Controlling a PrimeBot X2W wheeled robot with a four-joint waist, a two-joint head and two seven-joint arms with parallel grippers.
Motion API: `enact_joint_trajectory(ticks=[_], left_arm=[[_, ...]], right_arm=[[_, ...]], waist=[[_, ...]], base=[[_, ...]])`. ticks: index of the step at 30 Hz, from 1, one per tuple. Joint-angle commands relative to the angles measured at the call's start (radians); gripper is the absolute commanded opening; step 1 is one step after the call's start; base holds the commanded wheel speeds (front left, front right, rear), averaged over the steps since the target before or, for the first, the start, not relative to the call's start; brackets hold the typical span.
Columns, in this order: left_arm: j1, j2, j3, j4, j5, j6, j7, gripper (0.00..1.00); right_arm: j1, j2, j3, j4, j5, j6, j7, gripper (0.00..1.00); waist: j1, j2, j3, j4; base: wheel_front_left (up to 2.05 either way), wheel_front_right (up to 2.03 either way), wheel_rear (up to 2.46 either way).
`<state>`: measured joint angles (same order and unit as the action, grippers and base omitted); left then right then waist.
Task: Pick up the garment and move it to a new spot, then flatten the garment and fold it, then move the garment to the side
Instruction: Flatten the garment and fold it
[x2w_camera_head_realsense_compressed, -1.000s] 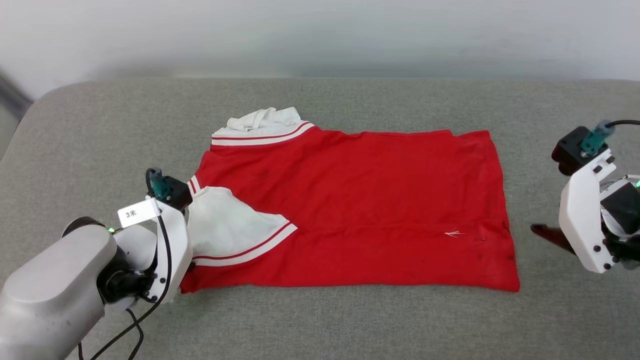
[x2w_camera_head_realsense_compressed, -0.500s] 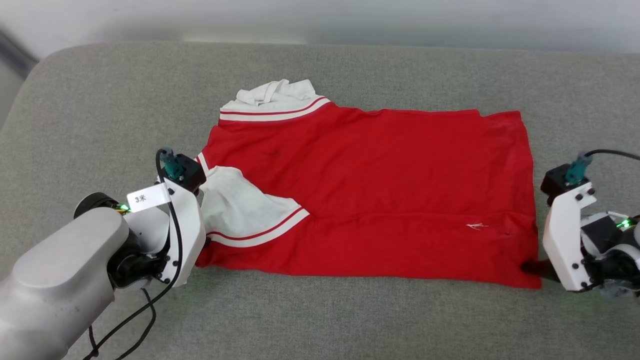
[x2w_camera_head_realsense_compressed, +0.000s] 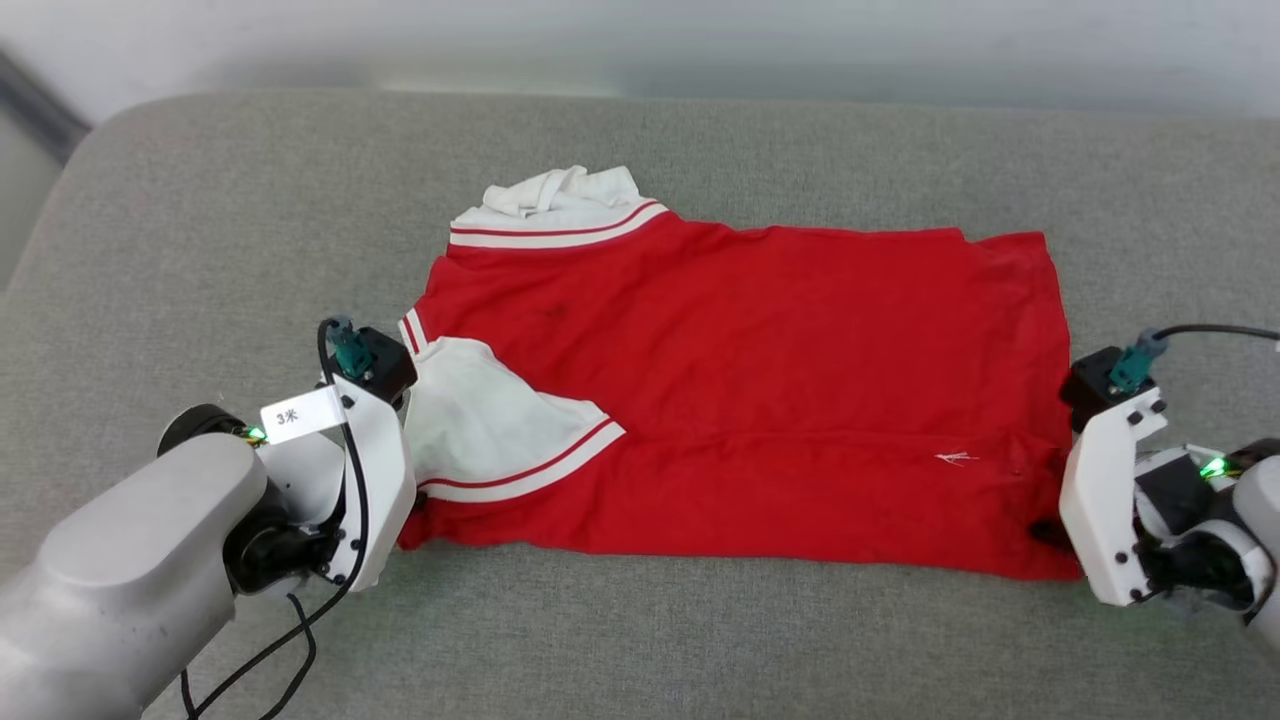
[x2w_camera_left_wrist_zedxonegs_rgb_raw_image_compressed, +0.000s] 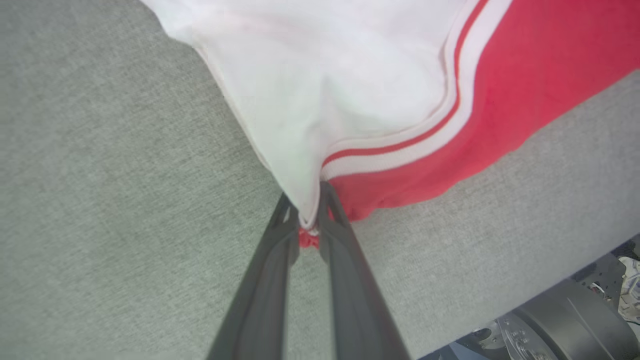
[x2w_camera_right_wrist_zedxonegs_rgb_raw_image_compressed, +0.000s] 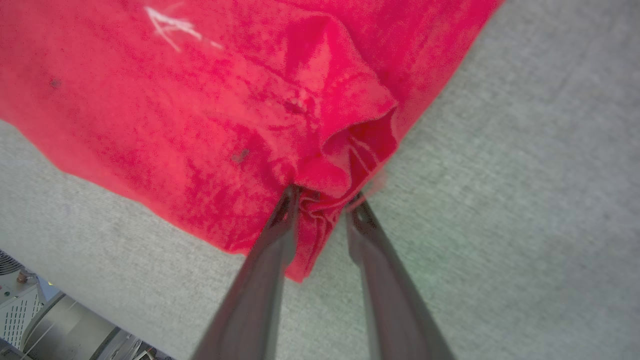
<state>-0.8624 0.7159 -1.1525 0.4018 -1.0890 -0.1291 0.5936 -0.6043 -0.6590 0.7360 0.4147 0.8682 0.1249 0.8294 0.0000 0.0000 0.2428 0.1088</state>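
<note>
Left end effector (x2w_camera_left_wrist_zedxonegs_rgb_raw_image_compressed: 307, 210): closed on the near left corner of the garment (x2w_camera_head_realsense_compressed: 740, 400), with white sleeve cloth and a nub of red hem pinched at the very fingertips. The bite was shallow. Judged risk: under any pull the cloth could slide out, or only the sleeve layer could come up while the body stayed on the grey padded surface (x2w_camera_head_realsense_compressed: 200, 250). The near white sleeve (x2w_camera_head_realsense_compressed: 500, 440) lay folded over the red body just beside that end effector, and the far white sleeve (x2w_camera_head_realsense_compressed: 555, 200) sat crumpled at the far edge. Neither was squared, so any fold made now would probably trap those wrinkles. The garment itself lay spread across the middle of the surface, plain red face up, with a long crease running near its front edge. That crease could set a crooked fold line. Right end effector (x2w_camera_right_wrist_zedxonegs_rgb_raw_image_compressed: 325, 197): its jaws stood partly apart astride a bunched, rolled-up lip of the near right hem corner, with cloth between the fingers. Whether that cloth was clamped could not be told. Judged risk: a lift before a firm grip would drop that corner, leaving the garment hanging from the left side alone, and a grip on the bunch could hold uneven layers and twist the hem.
</note>
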Motion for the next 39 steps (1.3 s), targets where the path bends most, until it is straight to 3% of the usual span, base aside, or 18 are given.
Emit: enact_joint_trajectory(ticks=[1,9,21,27,35,36,37,39], left_arm=[[0.017,0.003,-0.005,0.004,-0.008,0.0,-0.008,0.0],[0.056,0.034,-0.026,-0.023,-0.042,0.0,-0.04,0.0],[0.169,0.106,-0.066,-0.145,-0.067,0.006,-0.056,0.0],[0.239,0.1,-0.083,-0.159,-0.073,0.025,-0.068,0.0],[0.276,0.077,-0.092,-0.113,-0.073,0.024,-0.072,0.0],[0.278,0.075,-0.09,-0.108,-0.074,0.023,-0.078,0.22],[0.276,0.074,-0.089,-0.106,-0.066,0.023,-0.087,1.0],[0.273,0.078,-0.091,-0.108,-0.055,0.021,-0.097,1.0]], right_arm=[[0.045,0.029,0.034,0.001,0.015,0.007,-0.014,0.0],[0.051,-0.093,0.04,-0.091,0.065,0.006,-0.102,0.0],[0.256,-0.256,-0.018,-0.218,0.153,0.005,-0.156,0.0],[0.353,-0.256,-0.041,-0.221,0.132,0.005,-0.143,0.0],[0.399,-0.177,-0.078,-0.169,0.088,0.005,-0.164,0.0],[0.399,-0.168,-0.088,-0.164,0.08,0.005,-0.173,0.28],[0.402,-0.16,-0.096,-0.159,0.073,0.005,-0.181,0.98],[0.404,-0.147,-0.114,-0.165,0.056,0.005,-0.207,1.0]], waist=[[0.0,0.0,-0.03,-0.005],[0.0,0.0,-0.132,-0.011],[0.0,0.0,-0.215,-0.025],[0.0,0.0,-0.2,-0.037],[0.0,0.0,-0.181,-0.038],[0.0,0.0,-0.184,-0.038],[0.0,0.0,-0.189,-0.037],[0.0,0.0,-0.202,-0.038]], base=[[0.0,0.0,0.0],[0.0,0.0,0.0],[0.0,0.0,0.0],[0.0,0.0,0.0],[0.0,0.0,0.0],[0.0,0.0,0.0],[0.0,0.0,0.0],[0.0,0.0,0.0]])
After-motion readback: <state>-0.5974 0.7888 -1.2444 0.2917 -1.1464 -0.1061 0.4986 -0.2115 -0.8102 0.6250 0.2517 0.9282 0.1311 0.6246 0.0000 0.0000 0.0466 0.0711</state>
